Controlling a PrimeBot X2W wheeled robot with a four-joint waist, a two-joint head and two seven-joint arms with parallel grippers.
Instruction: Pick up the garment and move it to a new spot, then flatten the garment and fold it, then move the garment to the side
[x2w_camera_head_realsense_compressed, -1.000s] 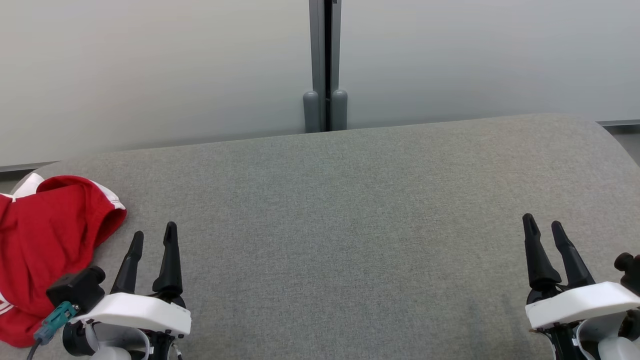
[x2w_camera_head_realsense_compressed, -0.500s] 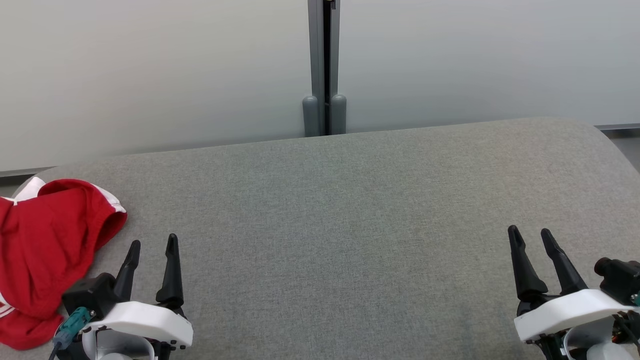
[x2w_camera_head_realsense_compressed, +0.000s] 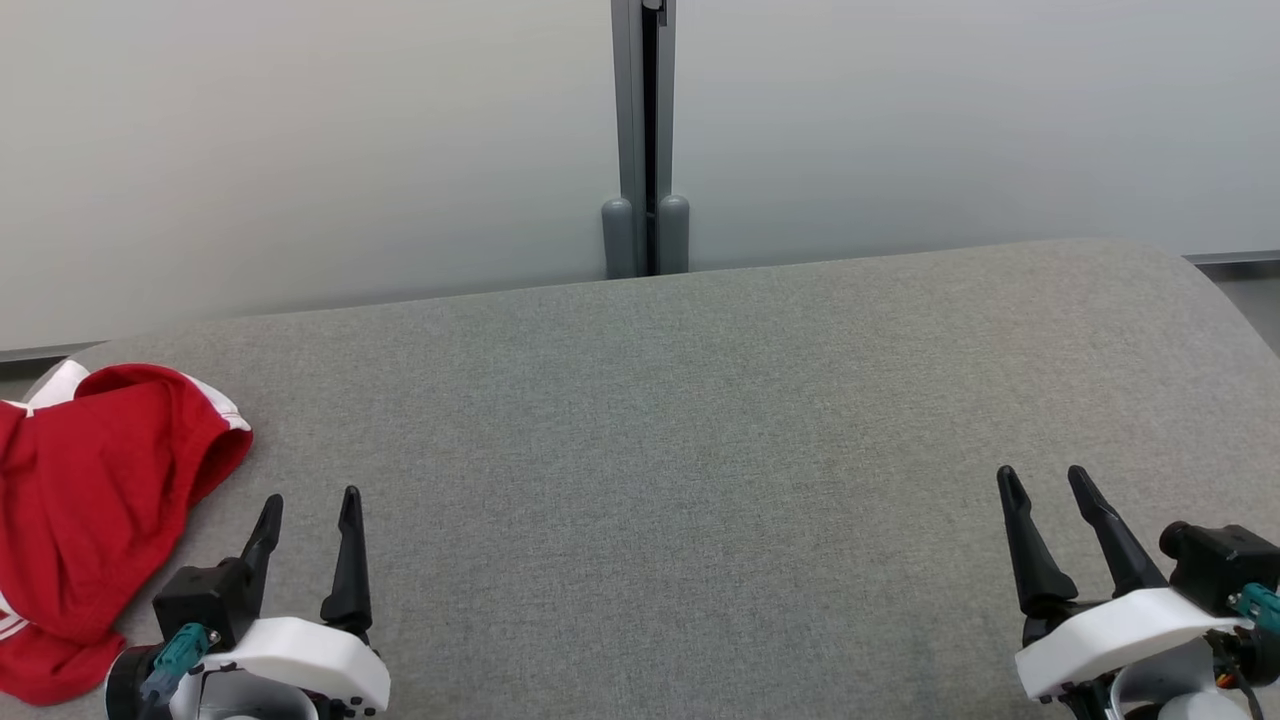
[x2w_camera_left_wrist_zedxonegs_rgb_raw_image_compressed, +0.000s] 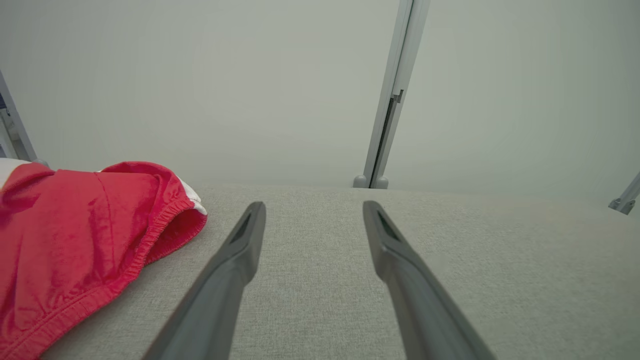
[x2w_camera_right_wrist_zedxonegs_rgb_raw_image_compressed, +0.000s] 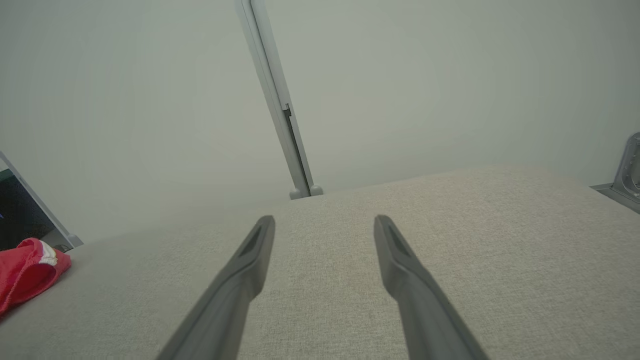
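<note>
- The garment (x2w_camera_head_realsense_compressed: 90, 500), red with white trim, lies bunched at the 9 o'clock edge of the grey fabric surface (x2w_camera_head_realsense_compressed: 700, 450) in the head view. Part of it runs off the picture's left side.
- An open hem with a gathered, stitched rim faces toward 3 o'clock. White bands show along the heap's far edge, at about its 12 o'clock.
- The left gripper (x2w_camera_head_realsense_compressed: 311, 497) sits at 7 o'clock in the head view. Its two dark fingers are spread apart and point to 12 o'clock, with nothing between them.
- This gripper is just beside the garment, at the heap's 4 o'clock, and its fingers are clear of the cloth.
- In the left wrist view the two fingers rise on either side of 6 o'clock over bare grey fabric. The garment's hem lies at 9 o'clock, near the left finger but apart from it.
- The right gripper (x2w_camera_head_realsense_compressed: 1041, 472) sits at 4 o'clock in the head view. Its fingers are likewise spread, empty and tilted slightly toward 11 o'clock.
- It is well apart from the garment, with the whole width of the bare surface between them.
- In the right wrist view the garment is a small red patch at the 9 o'clock edge.
- A grey post (x2w_camera_head_realsense_compressed: 645, 130) stands at 12 o'clock behind the surface's far edge, between two pale wall panels (x2w_camera_head_realsense_compressed: 300, 150).
- A black camera block (x2w_camera_head_realsense_compressed: 205, 605) with a teal plug (x2w_camera_head_realsense_compressed: 178, 645) sits on the left wrist.
</note>
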